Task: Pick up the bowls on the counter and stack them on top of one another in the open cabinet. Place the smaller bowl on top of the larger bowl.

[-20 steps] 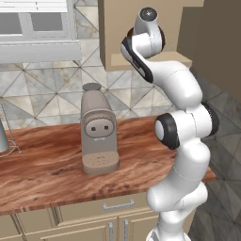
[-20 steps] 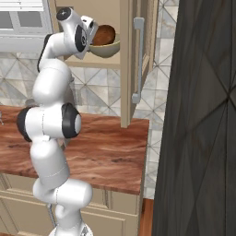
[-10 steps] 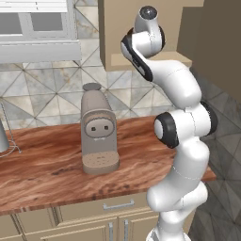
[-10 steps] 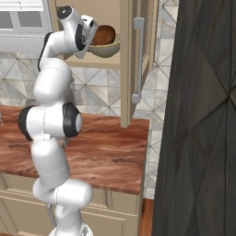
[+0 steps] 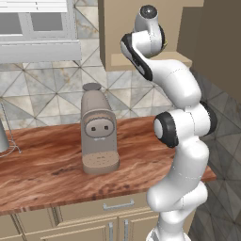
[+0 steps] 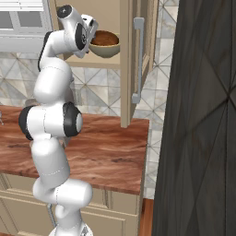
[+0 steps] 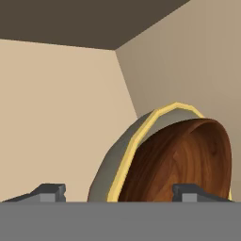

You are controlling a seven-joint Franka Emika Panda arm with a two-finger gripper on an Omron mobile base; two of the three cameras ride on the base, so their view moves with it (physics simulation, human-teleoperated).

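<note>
My pincer (image 7: 121, 192) hung spread wide, gripping nothing, just before the cabinet (image 6: 130, 55). The smaller bowl (image 6: 104, 38) sat nested in the larger bowl (image 6: 105, 50) on its shelf.

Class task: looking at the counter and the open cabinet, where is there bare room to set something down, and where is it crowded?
The counter is bare left and right of the coffee machine, and again between the robot arm and the open cabinet door. The cabinet shelf is crowded: the smaller bowl sits in the larger bowl, with the gripper close beside them.
</note>
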